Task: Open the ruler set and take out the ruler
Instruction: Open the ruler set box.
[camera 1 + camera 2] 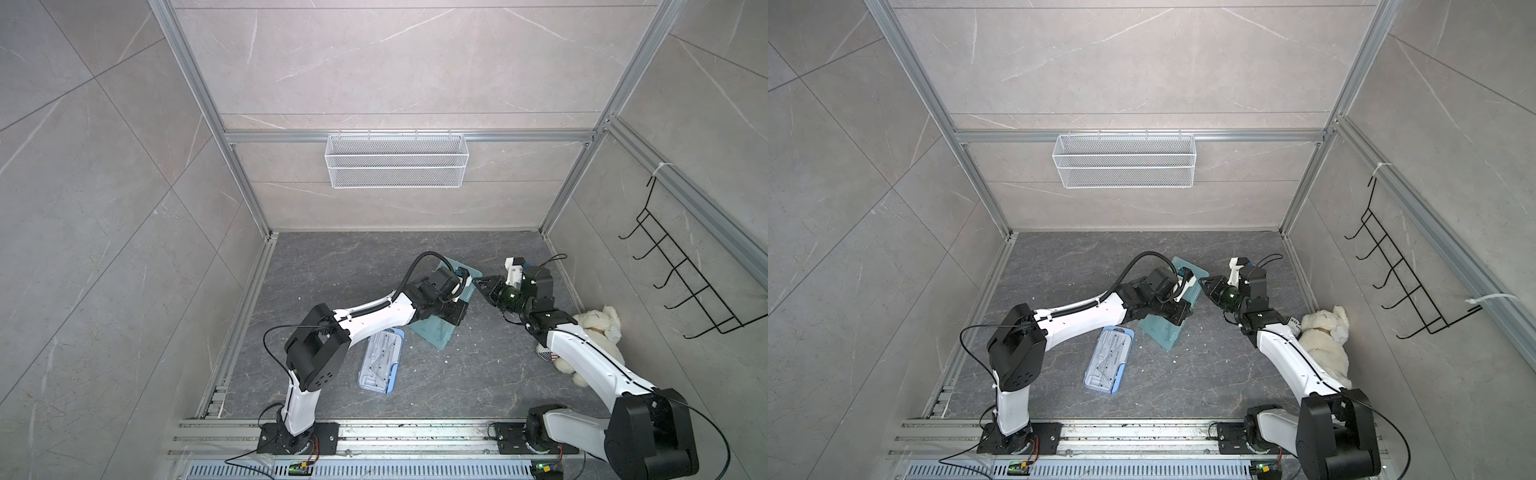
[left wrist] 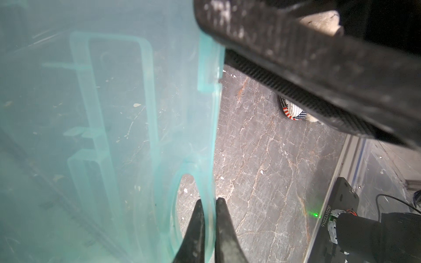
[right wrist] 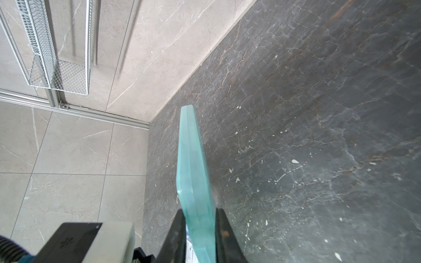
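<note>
A translucent teal ruler set case [image 1: 432, 332] [image 1: 1160, 332] is tilted above the floor between both arms. My left gripper [image 1: 456, 315] [image 1: 1180, 313] is shut on its thin rim beside the hang hole, as the left wrist view [image 2: 209, 202] shows against the case [image 2: 114, 113]. At the case's far end, my right gripper [image 1: 478, 283] [image 1: 1202, 282] [image 3: 200, 211] is shut on the thicker edge [image 3: 191, 159], where the two halves lie together. I see no ruler outside the case.
A second, blue and clear ruler case [image 1: 380, 361] [image 1: 1108, 359] lies flat on the floor near the left arm. A white plush toy [image 1: 594, 328] sits by the right arm. A wire basket [image 1: 395, 162] hangs on the back wall, a black hook rack [image 1: 681, 270] on the right wall.
</note>
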`<state>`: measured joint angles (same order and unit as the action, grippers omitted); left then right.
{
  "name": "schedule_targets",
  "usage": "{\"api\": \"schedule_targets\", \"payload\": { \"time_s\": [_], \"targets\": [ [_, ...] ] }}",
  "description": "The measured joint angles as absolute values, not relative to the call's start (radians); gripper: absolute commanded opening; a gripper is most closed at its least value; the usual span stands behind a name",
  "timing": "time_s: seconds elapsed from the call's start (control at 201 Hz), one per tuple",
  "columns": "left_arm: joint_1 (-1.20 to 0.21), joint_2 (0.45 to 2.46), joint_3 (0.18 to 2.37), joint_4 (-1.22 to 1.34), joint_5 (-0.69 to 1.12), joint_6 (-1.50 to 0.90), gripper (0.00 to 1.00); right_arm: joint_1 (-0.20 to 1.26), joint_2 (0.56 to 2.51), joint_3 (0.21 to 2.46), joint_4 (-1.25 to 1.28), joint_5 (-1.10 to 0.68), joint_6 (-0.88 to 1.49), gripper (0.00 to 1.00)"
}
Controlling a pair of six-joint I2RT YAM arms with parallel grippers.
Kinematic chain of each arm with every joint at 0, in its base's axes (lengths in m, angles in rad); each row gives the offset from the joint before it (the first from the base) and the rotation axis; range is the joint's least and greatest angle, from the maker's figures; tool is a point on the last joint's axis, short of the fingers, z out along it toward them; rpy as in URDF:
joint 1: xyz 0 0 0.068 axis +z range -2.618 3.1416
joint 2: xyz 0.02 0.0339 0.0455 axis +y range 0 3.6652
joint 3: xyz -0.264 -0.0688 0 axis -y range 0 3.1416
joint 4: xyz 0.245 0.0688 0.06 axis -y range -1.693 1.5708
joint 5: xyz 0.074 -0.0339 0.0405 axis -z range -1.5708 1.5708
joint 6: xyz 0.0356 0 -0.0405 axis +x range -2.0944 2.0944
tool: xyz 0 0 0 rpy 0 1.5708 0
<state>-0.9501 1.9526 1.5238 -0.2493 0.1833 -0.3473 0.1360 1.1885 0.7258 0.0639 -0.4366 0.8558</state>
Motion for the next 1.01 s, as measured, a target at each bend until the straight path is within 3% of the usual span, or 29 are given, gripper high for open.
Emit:
{"api": "schedule_targets", "payload": {
  "time_s": [0.313,0.632,0.841,1.005],
  "targets": [
    [-0.95,1.947,1.513,-0.223,0.218,-0.347,0.0,0.135,1.144,0.741,-0.01,-0.422,0.799,0.09],
    [-0.828,1.971,1.456,-0.178,-0.009,-0.443,0.0,0.168,1.073,0.771,-0.133,-0.601,0.788,0.1],
    [-0.849,1.97,1.456,-0.178,-0.006,-0.445,0.0,0.168,1.073,0.777,-0.191,-0.589,0.752,0.43],
    [-0.846,1.968,1.456,-0.178,0.097,-0.442,0.0,0.168,1.074,0.78,-0.21,-0.565,0.731,0.49]
  ]
}}
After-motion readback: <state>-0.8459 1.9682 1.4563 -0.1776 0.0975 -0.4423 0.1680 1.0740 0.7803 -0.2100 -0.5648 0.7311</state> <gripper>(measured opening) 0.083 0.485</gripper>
